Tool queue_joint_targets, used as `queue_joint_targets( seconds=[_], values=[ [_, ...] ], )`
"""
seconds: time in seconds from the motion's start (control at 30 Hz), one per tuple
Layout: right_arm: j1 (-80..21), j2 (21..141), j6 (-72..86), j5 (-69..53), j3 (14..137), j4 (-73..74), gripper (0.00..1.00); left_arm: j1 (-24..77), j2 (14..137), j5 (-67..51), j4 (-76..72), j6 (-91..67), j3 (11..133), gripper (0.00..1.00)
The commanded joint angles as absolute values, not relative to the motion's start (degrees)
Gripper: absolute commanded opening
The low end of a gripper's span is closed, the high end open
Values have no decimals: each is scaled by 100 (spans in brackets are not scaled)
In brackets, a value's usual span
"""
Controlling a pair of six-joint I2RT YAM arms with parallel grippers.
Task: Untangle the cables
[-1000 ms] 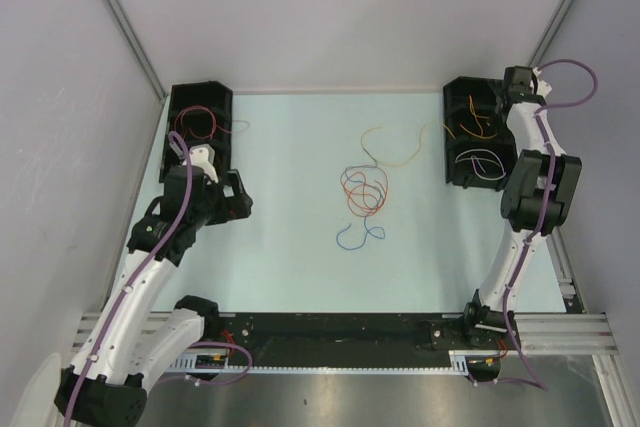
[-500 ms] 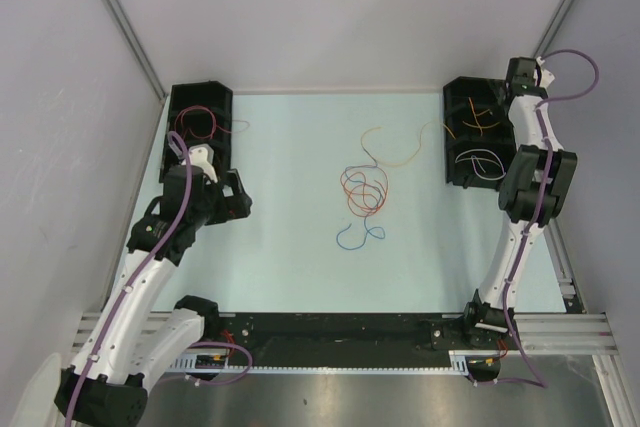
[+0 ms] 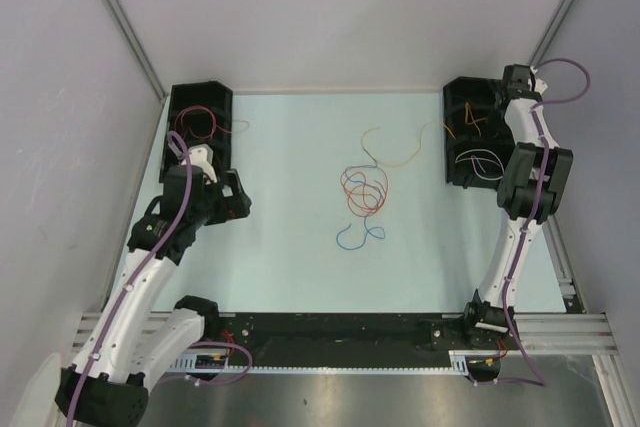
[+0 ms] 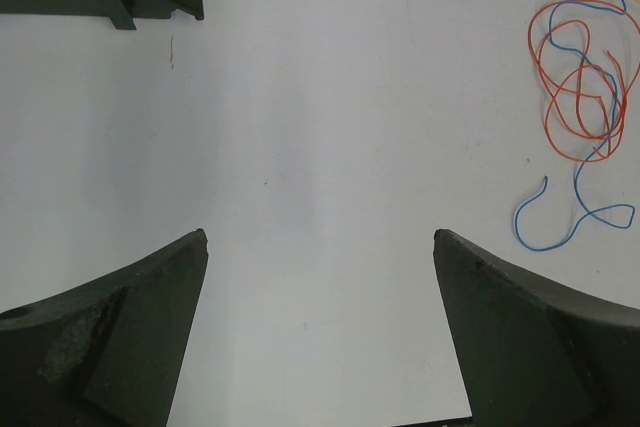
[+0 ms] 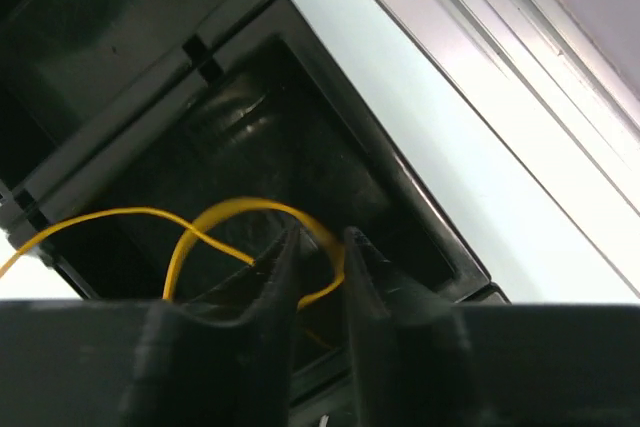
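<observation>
From above, the tip of my right arm (image 3: pixel 530 162) is lost. It is black over the black right tray (image 3: pixel 449 162) at the far right, and I cannot make out its fingers there. The thin wires inside that tray show only as orange scribbles in the far compartment and white-grey loops in the near one. The left tray (image 3: pixel 200 88) holds dark red loops, too fine to count.

Between the trays, on the pale table (image 3: pixel 290 147), lie the loose cables. There is a red-orange tangle (image 3: pixel 362 190) of overlapping loops, a blue cable (image 3: pixel 358 236) curling out at its near side, and a yellow cable (image 3: pixel 395 155) snaking from near the tangle to the right tray's wall. My left claw (image 3: pixel 238 204) hangs well left of them all.

From my left wrist, that claw's two dark matte fingers (image 4: pixel 130 327) stand wide apart, with only smooth table between them. The tangle sits at the right edge, partly cut off. The blue cable threads through it and ends in an open hook.

From my right wrist, my right claw (image 5: pixel 322 242) points into a glossy black compartment. Its fingers stand a narrow slit apart, and the yellow cable arcs over their tips and crosses the slit — pinched or merely lying there, I cannot tell. The finger bases blur across the bottom. Past the tray wall run a strip of table and a pale metal rail (image 5: pixel 520 47).
</observation>
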State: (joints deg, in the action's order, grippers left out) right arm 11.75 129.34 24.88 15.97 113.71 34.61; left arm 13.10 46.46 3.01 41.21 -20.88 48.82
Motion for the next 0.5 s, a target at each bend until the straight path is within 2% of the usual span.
queue_joint_targets(
  seconds=[0.0, 0.07, 0.17, 0.47],
  values=[
    [1169, 12613, 2461, 1520, 11522, 3436, 35, 1266, 4579, 281, 3999, -1986, 4878, 100],
    [1143, 12455, 2435, 1599, 11601, 3506, 45, 1266, 4562, 290, 3990, -1986, 4878, 100],
    [1055, 12305, 2400, 1757, 11865, 3735, 50, 1266, 4535, 299, 3999, -1986, 4869, 100],
    [169, 11953, 2021, 1767, 11962, 4087, 51, 1257, 4509, 290, 3990, -1986, 4869, 100]
  ],
)
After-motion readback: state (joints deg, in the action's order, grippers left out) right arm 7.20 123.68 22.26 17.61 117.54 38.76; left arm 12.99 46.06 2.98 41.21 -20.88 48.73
